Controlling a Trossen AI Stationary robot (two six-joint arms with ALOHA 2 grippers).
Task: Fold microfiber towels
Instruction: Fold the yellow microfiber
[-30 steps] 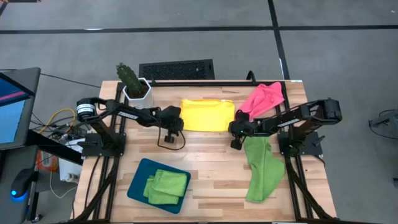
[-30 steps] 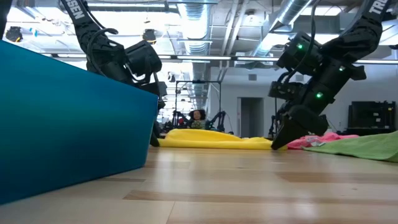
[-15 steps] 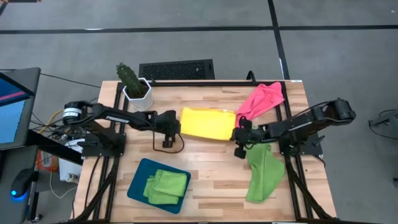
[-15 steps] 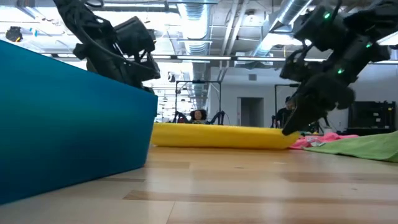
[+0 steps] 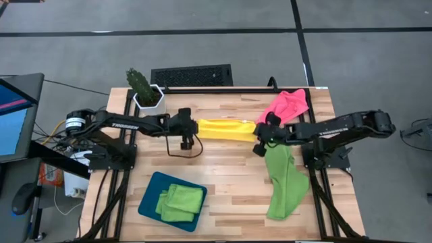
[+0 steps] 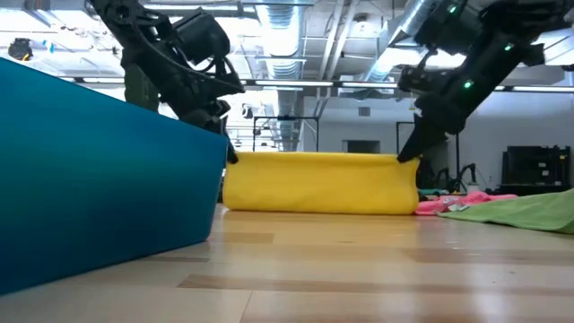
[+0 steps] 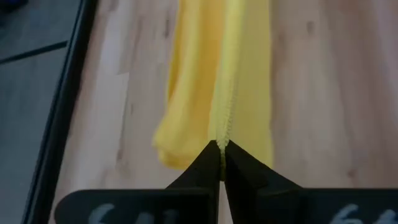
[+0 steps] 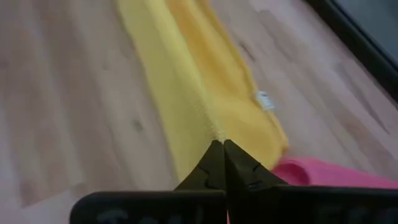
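High view, yellow towel: the yellow towel [image 5: 226, 129] hangs as a narrow band between my two grippers, over the far middle of the desk [image 5: 223, 179]
High view, left gripper: my left gripper [image 5: 192, 126] is at the towel's left end, fingers pinched together on its edge
High view, right gripper: my right gripper [image 5: 260, 133] is at the towel's right end, fingers likewise clamped on the edge
High view, other towels: the pink towel [image 5: 287, 106] lies crumpled at the far right corner; a lime green towel [image 5: 285, 180] trails down the right side; folded green towels [image 5: 179, 202] sit in the teal tray [image 5: 151, 190] near the front left
High view, rest: a potted cactus [image 5: 144, 88] stands at the far left corner
Low view: the yellow towel [image 6: 318, 182] is held up by its top corners as a flat sheet, its lower edge seemingly touching the desk [image 6: 359, 269], though I can't be sure from this angle; the left gripper [image 6: 230, 152] holds one top corner, the right gripper [image 6: 405, 154] the other; the teal tray [image 6: 99, 170] fills the left foreground; pink [image 6: 462, 199] and green [image 6: 520, 210] cloth lie at the right
Left wrist view: my fingers [image 7: 202, 171] are shut tight on the towel's hem, the yellow cloth [image 7: 239, 81] stretching away over the wood
Right wrist view: my fingers [image 8: 239, 168] are closed on the hem of the yellow towel [image 8: 205, 93], a bit of pink towel [image 8: 311, 171] just beside them
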